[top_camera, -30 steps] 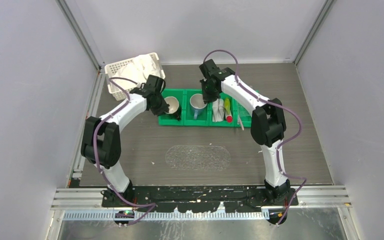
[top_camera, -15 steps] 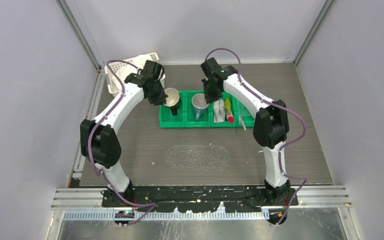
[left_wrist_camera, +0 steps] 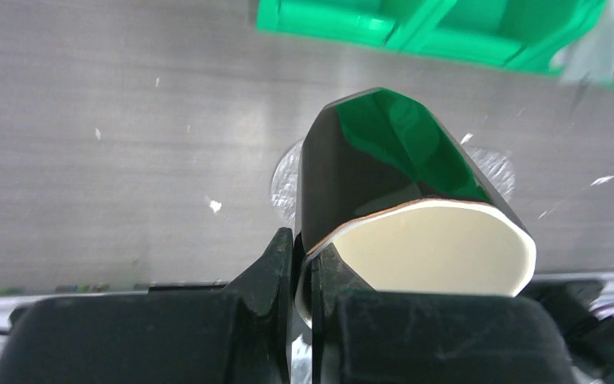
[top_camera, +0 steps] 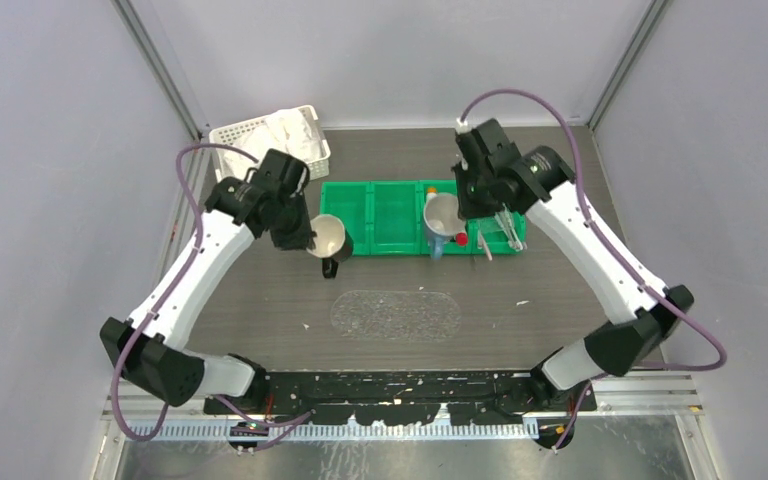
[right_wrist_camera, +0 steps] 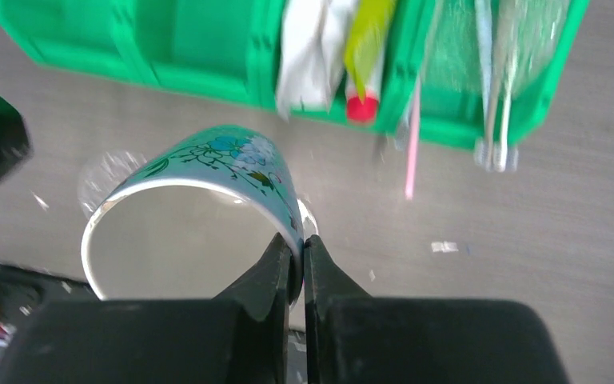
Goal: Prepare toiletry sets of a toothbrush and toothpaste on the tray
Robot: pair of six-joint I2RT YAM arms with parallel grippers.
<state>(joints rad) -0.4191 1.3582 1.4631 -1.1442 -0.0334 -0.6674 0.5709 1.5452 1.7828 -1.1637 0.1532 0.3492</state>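
1. Lying flat at mid-table, the clear tray sits nearer the arms than the bin, well apart from the tubes and brushes.
2. White tube and yellow-green tube, the latter red-capped, lie side by side in the bin's third compartment from the left, their ends poking over the near wall.
3. Pink brush slants out of the rightmost compartment toward the table. Clear brushes lie just beside it.
4. Left gripper pinches the rim of a black mug, fingers narrow with one inside and one outside. The mug hangs off the bin's left front corner.
5. Right gripper clamps the rim of a floral mug the same way, at the bin's near edge by the tubes.
6. White basket stands in the far left corner.
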